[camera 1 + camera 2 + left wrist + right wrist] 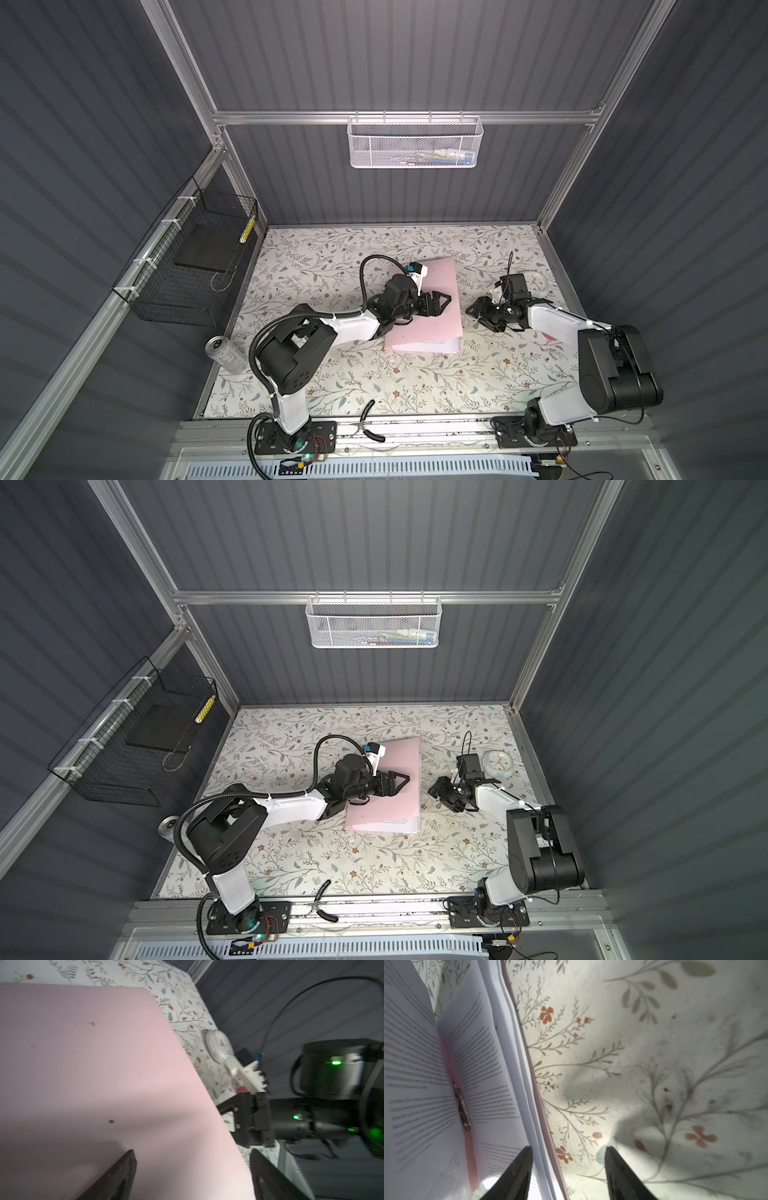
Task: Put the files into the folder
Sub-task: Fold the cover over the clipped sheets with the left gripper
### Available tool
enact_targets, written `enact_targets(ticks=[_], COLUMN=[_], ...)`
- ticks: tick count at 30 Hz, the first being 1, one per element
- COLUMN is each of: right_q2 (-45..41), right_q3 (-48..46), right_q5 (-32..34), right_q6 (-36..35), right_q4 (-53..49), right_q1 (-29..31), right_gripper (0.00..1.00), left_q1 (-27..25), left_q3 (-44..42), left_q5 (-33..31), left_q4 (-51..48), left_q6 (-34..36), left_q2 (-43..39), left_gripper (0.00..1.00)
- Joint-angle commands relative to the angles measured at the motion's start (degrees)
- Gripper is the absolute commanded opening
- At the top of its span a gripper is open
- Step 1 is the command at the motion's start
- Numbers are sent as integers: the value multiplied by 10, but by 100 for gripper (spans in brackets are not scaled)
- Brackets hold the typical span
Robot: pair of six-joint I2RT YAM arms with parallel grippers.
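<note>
Roughly: table [332, 374] w/ floral top, folder [434, 272] lying flat near centre, long axis approx 12–6 in both top views. Cover is still partly raised. Spine seems on the 9 o'clock side, open edge on the 3 o'clock side. Files [440, 344] sit inside, w/ a white strip poking out at the 6 o'clock edge. Right wrist view looks into the gap: printed pages either side of clip [462, 1107].

L gripper [444, 303] hovers over the cover near its 3 o'clock edge, jaws spread wide, nothing btw them; can't tell if it touches the cover. R gripper [473, 313] sits just beside that same edge, jaws partly spread, empty; folder lies at its 9 o'clock. L is nearer, so pressing the cover flat prob. falls to L, w/ R placed to square the open edge.
</note>
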Motion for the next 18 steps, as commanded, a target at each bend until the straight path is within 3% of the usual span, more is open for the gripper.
enact_targets(ticks=[1, 8, 18], right_q2=[-4, -6, 76], right_q3=[18, 59, 104], right_q5=[58, 109, 55], right_q6=[-21, -27, -18], right_q4=[-51, -93, -50], right_q1=[-2, -2, 11], right_gripper=[58, 59, 54], left_q1=[2, 2, 12], left_q3=[21, 23, 29], left_q5=[-68, -96, -99], left_q4=[-32, -40, -64], left_q6=[46, 73, 94], left_q2=[28, 71, 78], left_gripper=[86, 86, 89])
